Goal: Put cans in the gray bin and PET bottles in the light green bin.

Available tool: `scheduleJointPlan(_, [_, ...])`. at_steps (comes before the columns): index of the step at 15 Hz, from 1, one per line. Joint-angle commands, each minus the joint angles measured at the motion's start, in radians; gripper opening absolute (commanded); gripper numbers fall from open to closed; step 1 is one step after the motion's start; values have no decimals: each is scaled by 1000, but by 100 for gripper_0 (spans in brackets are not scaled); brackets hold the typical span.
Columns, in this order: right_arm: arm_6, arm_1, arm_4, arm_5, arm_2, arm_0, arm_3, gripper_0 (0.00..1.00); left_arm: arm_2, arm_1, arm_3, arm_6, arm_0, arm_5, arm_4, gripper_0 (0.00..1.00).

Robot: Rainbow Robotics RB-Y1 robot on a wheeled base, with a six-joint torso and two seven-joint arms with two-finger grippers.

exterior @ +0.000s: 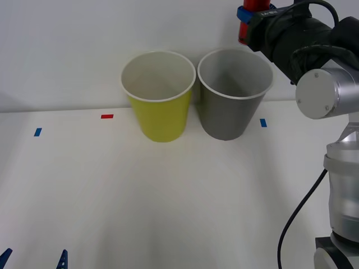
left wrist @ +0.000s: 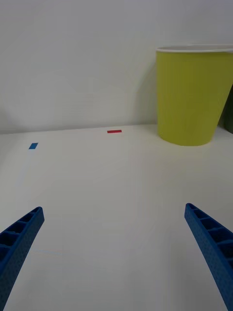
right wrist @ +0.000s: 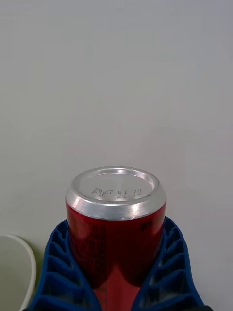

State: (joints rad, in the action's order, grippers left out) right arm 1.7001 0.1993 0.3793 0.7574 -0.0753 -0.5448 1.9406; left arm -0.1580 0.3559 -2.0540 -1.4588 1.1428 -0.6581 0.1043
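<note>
— Item: can point(right wrist: 115, 228)?
— Clamped in right gripper point(right wrist: 116, 272), upright, aloft above gray bin, at the table's point(exterior: 168, 202) far edge.
— Left gripper point(left wrist: 116, 252)?
— Fingers spread, idle at near edge.

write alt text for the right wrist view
The right pincer grips a red can between blue ribbed fingers, its silver end facing the camera against a plain white background. A bin's white rim curves in at one edge.
</note>
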Motion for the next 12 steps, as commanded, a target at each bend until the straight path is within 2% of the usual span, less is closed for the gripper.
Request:
scheduleJointPlan(1, [10, 5, 0, -64, 0, 0, -52, 3, 0, 0, 0, 0, 0, 0, 0, 100])
scheduleJointPlan(5, [15, 9, 0, -67, -3, 2, -58, 4, 0, 0, 0, 0, 0, 0, 0, 100])
scheduleJointPlan(6, [9, 11, 0, -66, -3, 2, -58, 19, 0, 0, 0, 0, 0, 0, 0, 100])
scheduleJointPlan(8, [4, 9, 3, -66, -3, 2, -58, 100, 0, 0, 0, 0, 0, 0, 0, 100])
scheduleJointPlan(12, [-8, 2, 6, -66, 23, 2, -58, 100, 0, 0, 0, 0, 0, 0, 0, 100])
